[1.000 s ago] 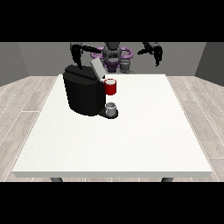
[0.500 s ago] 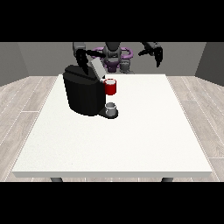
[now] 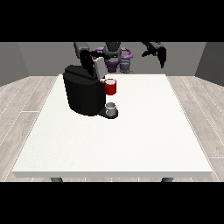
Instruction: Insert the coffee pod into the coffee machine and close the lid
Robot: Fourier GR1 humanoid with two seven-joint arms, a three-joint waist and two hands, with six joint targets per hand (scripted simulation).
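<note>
Black coffee machine (image 3: 84, 91) on white table (image 3: 131, 135) | no readable writing | both hands' fingers: cannot tell

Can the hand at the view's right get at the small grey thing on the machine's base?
Probably: that hand hangs raised past the white table's far edge, with open tabletop towards the grey thing.

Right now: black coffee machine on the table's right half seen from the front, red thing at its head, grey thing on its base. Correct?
Not quite. The front view shows the coffee machine on the left half of the table, not the right. The rest holds: a red thing at the machine, and a grey thing on its base.
</note>
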